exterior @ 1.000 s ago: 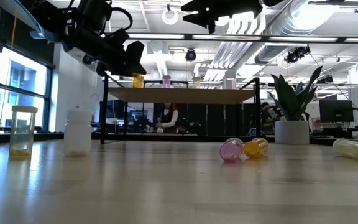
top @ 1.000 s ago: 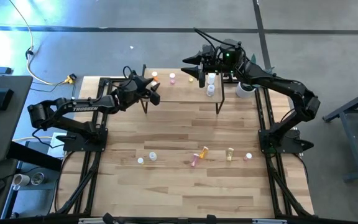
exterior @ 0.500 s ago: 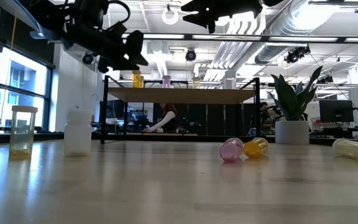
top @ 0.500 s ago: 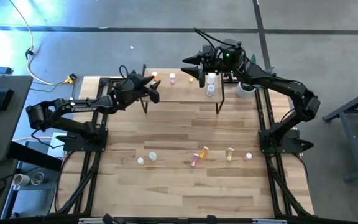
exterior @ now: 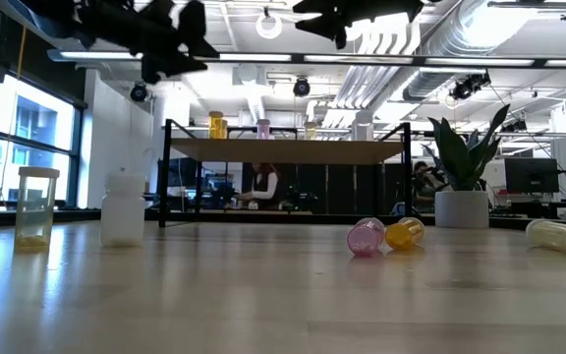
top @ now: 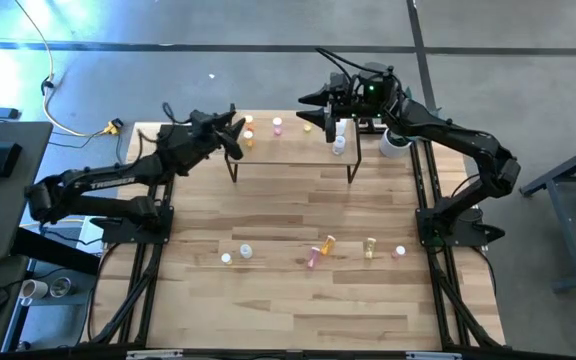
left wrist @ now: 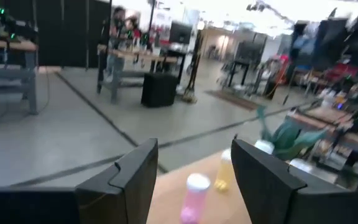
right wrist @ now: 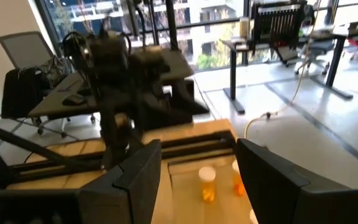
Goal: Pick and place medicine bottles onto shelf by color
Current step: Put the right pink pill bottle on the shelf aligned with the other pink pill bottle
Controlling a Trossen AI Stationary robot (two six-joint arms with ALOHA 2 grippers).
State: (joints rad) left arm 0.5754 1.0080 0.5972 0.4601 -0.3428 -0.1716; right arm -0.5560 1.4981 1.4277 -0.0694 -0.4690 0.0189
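The left gripper (top: pixel 236 128) is held with fingers apart and empty at the shelf's (top: pixel 288 152) left end, upper centre of the high view; the right gripper (top: pixel 313 110), likewise apart and empty, is held above its far edge.

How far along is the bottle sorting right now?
Done: several bottles stand on the shelf. In hand: nothing; the left gripper and right gripper hover open and empty by the shelf. Left: six bottles on the table, including a tipped pink one.
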